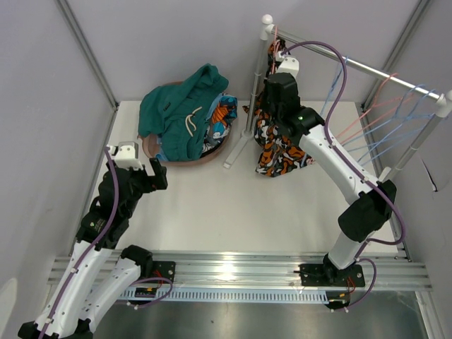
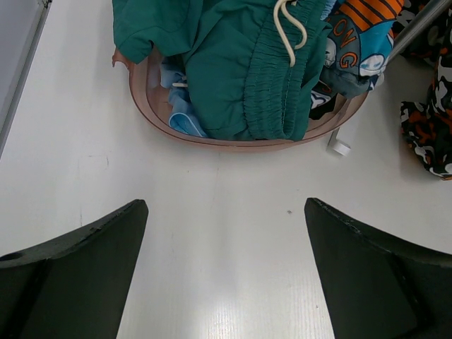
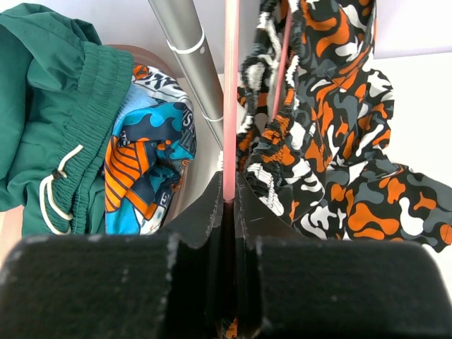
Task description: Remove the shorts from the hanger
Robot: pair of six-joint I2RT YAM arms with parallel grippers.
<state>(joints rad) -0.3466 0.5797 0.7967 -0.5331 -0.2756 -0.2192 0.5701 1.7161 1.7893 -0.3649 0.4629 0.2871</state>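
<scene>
The orange-black-white camouflage shorts (image 1: 279, 145) hang from a pink hanger (image 3: 231, 85) at the left end of the rack and droop onto the table; they also show in the right wrist view (image 3: 332, 106). My right gripper (image 3: 230, 191) is shut on the pink hanger's bar, high beside the rack's end post (image 1: 272, 63). The teal green shorts (image 1: 180, 113), the patterned shorts (image 1: 222, 116) and the light blue shorts (image 2: 180, 113) lie in the brown basket (image 2: 212, 138). The black shorts are not clearly visible. My left gripper (image 2: 226, 212) is open and empty, above the table in front of the basket.
The rack's rail (image 1: 367, 69) runs to the front right with several empty pink and blue hangers (image 1: 381, 116). A grey rack leg (image 3: 187, 49) slants down between basket and camouflage shorts, ending in a white foot (image 2: 341, 147). Walls close in on three sides.
</scene>
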